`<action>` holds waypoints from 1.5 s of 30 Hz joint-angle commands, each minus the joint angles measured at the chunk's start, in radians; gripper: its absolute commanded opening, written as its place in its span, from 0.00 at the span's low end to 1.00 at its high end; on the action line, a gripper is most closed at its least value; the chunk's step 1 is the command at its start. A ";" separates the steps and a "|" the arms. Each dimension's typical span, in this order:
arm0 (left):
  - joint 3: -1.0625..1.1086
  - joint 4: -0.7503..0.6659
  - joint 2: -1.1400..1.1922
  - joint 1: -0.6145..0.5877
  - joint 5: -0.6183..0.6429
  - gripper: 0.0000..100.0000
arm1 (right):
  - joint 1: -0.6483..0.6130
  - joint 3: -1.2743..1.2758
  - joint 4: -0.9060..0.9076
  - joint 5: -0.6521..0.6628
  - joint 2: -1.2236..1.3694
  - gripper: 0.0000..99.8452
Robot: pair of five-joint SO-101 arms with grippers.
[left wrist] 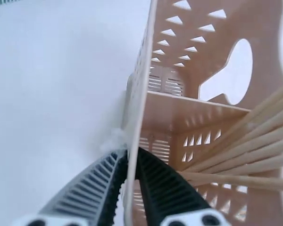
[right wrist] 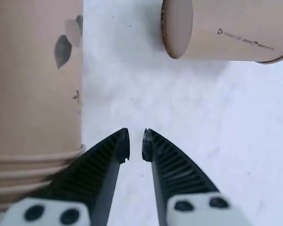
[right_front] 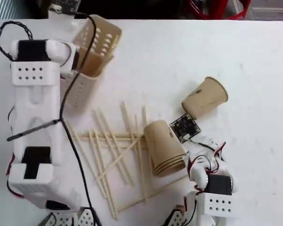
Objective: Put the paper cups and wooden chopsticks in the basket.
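Ribbed black fingers (left wrist: 92,193) astride perforated plastic basket (left wrist: 179,33) wall, wooden chopsticks (left wrist: 254,141) inside.

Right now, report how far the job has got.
Done: a few chopsticks sit in the basket. In hand: the left gripper clamps the basket wall; the right gripper holds nothing. Left: loose chopsticks, the cup stack and a single cup lie on the table.

Pale wooden chopsticks (right_front: 113,150) are seen scattered mid-table on the white table (right_front: 254,70). To their right, a tipped stack of brown paper cups (right_front: 164,147) and a single brown paper cup (right_front: 205,97) are spotted.
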 commanded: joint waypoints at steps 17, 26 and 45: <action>-0.218 0.121 0.176 -0.102 0.265 0.06 | 0.058 -0.011 -0.074 -0.048 -0.002 0.06; -0.092 0.124 0.168 -0.177 0.190 0.16 | 0.056 -0.011 -0.053 -0.020 -0.002 0.06; -0.402 0.210 -0.248 -0.160 0.164 0.16 | 0.056 -0.043 -0.018 -0.012 -0.004 0.06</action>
